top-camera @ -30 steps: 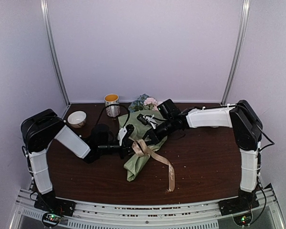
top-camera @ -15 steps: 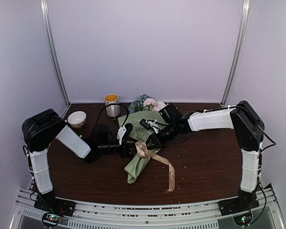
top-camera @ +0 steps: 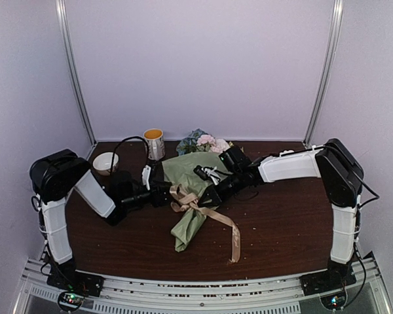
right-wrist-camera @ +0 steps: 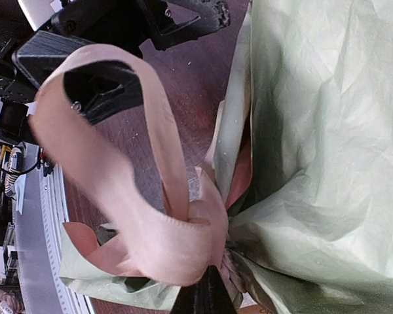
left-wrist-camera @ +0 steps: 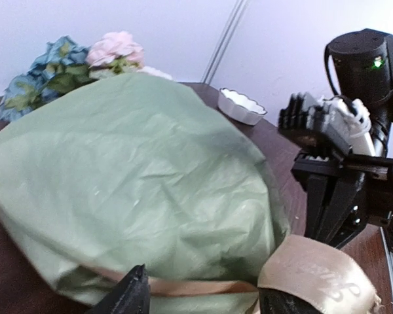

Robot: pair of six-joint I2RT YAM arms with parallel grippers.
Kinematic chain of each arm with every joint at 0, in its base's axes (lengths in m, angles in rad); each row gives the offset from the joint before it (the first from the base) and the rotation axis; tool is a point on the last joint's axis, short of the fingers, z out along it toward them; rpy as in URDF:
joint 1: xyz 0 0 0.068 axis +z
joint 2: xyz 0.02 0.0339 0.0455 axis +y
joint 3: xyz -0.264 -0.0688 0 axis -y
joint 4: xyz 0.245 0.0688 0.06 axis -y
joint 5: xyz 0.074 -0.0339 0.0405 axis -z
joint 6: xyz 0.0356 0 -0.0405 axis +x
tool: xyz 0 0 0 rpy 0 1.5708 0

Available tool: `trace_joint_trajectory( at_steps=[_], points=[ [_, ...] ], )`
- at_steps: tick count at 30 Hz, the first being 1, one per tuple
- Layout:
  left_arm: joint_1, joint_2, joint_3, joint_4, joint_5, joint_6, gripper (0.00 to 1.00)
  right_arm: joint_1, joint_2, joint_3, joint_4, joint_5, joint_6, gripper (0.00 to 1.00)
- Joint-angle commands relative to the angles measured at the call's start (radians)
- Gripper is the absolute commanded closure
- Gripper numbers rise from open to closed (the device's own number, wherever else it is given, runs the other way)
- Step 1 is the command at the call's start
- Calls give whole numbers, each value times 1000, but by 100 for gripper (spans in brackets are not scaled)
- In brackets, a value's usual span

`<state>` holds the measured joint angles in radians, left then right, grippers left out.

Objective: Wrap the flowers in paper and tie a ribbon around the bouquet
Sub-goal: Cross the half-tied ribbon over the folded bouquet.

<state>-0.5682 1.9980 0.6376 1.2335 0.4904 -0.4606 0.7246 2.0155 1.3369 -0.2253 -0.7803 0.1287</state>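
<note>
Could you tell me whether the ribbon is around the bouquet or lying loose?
Around it: the ribbon bands the bouquet at its waist, knotted with a loop, one tail trailing.

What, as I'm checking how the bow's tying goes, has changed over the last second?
The left gripper opened, apparently releasing the ribbon, and drew back leftward from the bouquet; a ribbon loop still hangs on it. The right gripper stayed shut on the ribbon at the knot. Bouquet, ribbon tail, mug and bowl kept their places.
</note>
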Motion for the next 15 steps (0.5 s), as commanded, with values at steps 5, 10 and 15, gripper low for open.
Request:
trace_joint_trajectory(
  at_steps=[5,10,15],
  points=[
    [52,-169,101,-660,-351,68,38,9,-30,-2,19,27,38,100],
    [59,-186,68,-676,-363,56,37,10,-37,-2,24,24,41,100],
    [58,-215,36,-658,-353,30,36,10,-39,14,12,31,37,100]
  ],
)
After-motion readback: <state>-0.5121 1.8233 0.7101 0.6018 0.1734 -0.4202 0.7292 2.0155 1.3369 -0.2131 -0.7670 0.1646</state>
